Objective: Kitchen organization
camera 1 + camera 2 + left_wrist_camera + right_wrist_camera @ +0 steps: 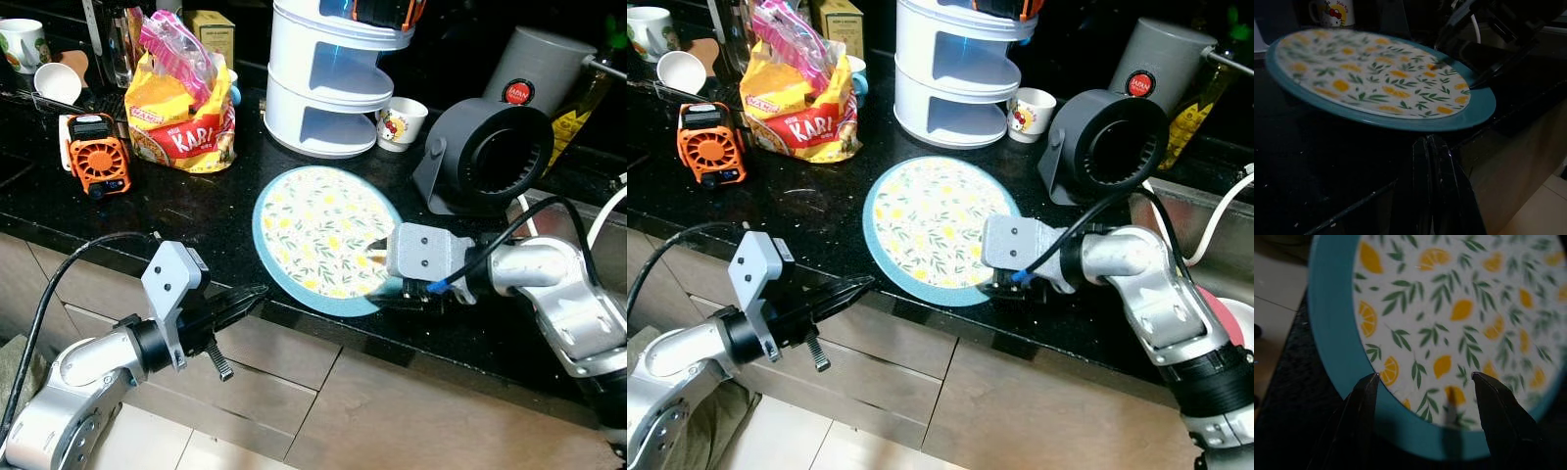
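At the bench's front edge, head views: round plate [323, 235], teal rim, lemon-and-leaf print, glossy, lies flat with its near rim close to the edge, a lip a finger could prob. get under. R gripper [384, 262] sits at the plate's near-right rim, one finger tip over the printed face, body low at the edge. L gripper [240, 298] is in front of the bench edge, near the plate's left rim but apart from it, fingers pressed together to a point, holding nothing. Toward the back edge: white tiered rack [328, 83], small mug [400, 122], yellow snack bag [181, 113], orange fan [96, 152], dark round blower [485, 157]. Bench top [176, 215] is black speckled stone.

L wrist view: closed black fingers [1432, 186] aim at the plate's rim [1400, 125] from edge level; plate sits just above them. Likely waiting or ready to support.

R wrist view: two fingers [1364, 406] spread wide, framing the teal rim; grip not closed, nothing held. Judged step: approach to a rim pinch for lifting the plate.
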`<state>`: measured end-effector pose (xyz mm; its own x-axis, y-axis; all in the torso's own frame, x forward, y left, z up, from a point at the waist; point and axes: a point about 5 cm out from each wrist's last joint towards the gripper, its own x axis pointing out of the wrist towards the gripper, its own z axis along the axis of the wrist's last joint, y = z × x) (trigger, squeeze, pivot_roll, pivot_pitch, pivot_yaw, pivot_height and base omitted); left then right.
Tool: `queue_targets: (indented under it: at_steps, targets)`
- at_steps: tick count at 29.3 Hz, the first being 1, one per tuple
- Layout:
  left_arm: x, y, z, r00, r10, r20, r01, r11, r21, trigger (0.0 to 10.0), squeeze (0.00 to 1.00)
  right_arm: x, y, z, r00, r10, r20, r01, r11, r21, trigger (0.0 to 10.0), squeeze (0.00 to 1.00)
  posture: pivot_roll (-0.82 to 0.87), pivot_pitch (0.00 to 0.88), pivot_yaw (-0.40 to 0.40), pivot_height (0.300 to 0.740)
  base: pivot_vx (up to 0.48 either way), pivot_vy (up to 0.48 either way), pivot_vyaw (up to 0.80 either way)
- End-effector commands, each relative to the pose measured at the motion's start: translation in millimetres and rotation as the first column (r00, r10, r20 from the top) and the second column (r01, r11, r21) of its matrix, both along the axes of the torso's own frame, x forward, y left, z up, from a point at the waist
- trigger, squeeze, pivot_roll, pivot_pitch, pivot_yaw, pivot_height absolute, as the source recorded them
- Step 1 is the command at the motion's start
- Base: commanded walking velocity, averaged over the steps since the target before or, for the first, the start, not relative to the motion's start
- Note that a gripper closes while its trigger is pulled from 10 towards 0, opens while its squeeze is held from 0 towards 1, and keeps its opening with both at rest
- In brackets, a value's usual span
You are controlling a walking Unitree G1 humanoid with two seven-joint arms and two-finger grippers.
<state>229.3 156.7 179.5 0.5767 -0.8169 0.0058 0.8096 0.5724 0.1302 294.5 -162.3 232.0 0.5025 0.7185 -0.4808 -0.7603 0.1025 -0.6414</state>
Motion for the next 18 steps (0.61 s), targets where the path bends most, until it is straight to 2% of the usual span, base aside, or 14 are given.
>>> queue_targets:
  at_steps: [1,6,12,17,18]
  targets:
    - [-1.9,-5.0,-2,1.000,-0.025,-0.005,0.025,1.000,-0.003,10.0,0.00,-1.2,2.9,-11,0.999,0.006,-0.036,-0.007,1.000,-0.027,10.0,0.00,0.15,0.022,-0.111,0.740,0.000,0.000,0.00]
    - [-2.2,-5.0,-2,1.000,-0.029,-0.006,0.029,1.000,0.001,10.0,0.00,-1.1,20.6,-20,0.999,0.036,0.002,-0.036,0.998,-0.043,10.0,0.00,0.15,0.023,-0.111,0.740,0.000,0.000,0.00]
    - [-0.6,-3.6,1,1.000,-0.006,0.011,0.006,1.000,-0.001,10.0,0.00,-6.8,43.1,-31,0.995,0.099,0.003,-0.099,0.995,-0.030,10.0,0.00,0.16,0.025,-0.113,0.740,0.000,0.000,0.00]
    - [3.5,4.3,8,0.997,0.056,0.047,-0.056,0.998,-0.020,10.0,0.00,-6.0,47.5,-34,0.994,0.105,0.012,-0.105,0.994,-0.033,10.0,0.00,0.16,0.029,-0.113,0.740,0.000,0.000,0.00]
    - [6.5,10.6,14,0.994,0.095,0.063,-0.092,0.995,-0.047,10.0,0.00,-4.0,46.5,-34,0.995,0.098,0.019,-0.097,0.994,-0.040,10.0,0.00,0.16,0.030,-0.114,0.740,0.000,0.000,0.00]
